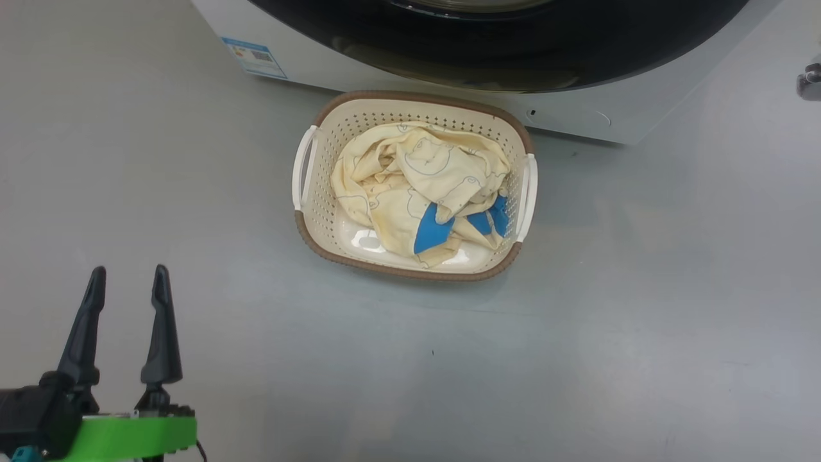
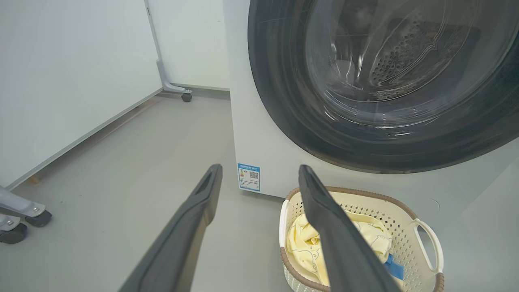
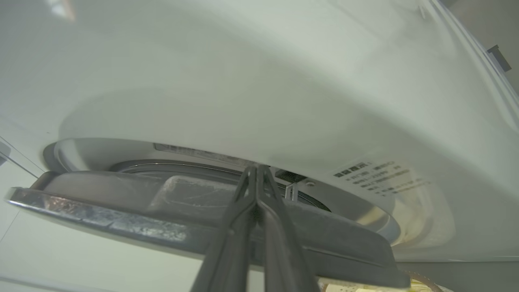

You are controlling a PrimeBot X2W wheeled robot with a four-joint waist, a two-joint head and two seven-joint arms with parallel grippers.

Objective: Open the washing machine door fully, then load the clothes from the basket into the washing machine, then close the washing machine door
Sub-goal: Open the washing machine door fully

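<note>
With right gripper (image 3: 256, 169) jaws clenched empty at the edge of the ajar washing machine door (image 3: 121, 192), left gripper (image 1: 128, 273) jaws released: may slip off the smooth rim, leaving it half-open.

clothes (image 1: 410, 186): pale yellow, thin line drawings, bright blue patches
basket (image 1: 319, 218): cream, dotted all over with small holes; brown woven-look rim; white handles
washing machine (image 1: 577, 119): white
sticker (image 1: 254, 58): blue and white
door (image 2: 275, 101): glossy black rim, clear glass centre
floor (image 1: 577, 353): plain grey
left gripper (image 1: 128, 273): dark, on a bright green mount
right gripper (image 3: 256, 167): dark grey
</note>
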